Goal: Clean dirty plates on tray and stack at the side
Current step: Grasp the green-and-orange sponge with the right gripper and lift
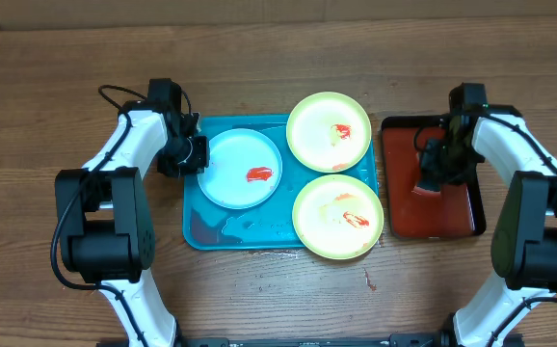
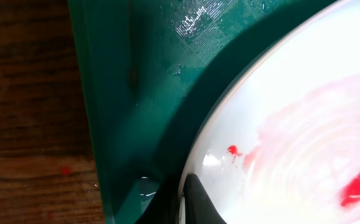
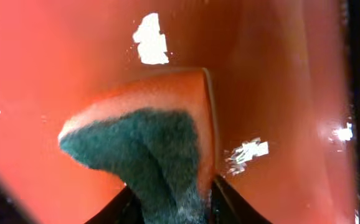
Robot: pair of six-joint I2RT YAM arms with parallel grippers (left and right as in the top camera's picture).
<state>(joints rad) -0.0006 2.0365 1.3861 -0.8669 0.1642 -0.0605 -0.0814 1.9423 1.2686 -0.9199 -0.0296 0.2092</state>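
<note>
Turquoise tray (image 1: 235, 236): 3 plates (image 1: 329, 130) | left pincer (image 1: 194, 152) nips blue plate (image 1: 230, 159) | right pincer (image 1: 431, 178) clamps 1 sponge (image 3: 142, 143)

The 2 arms reach forward with elbows bent. The left gripper (image 1: 190, 152) points down, its grip unclear; the right gripper (image 1: 430, 181) points down, fingers (image 3: 230, 202) pinching a sponge (image 3: 149, 149).
</note>
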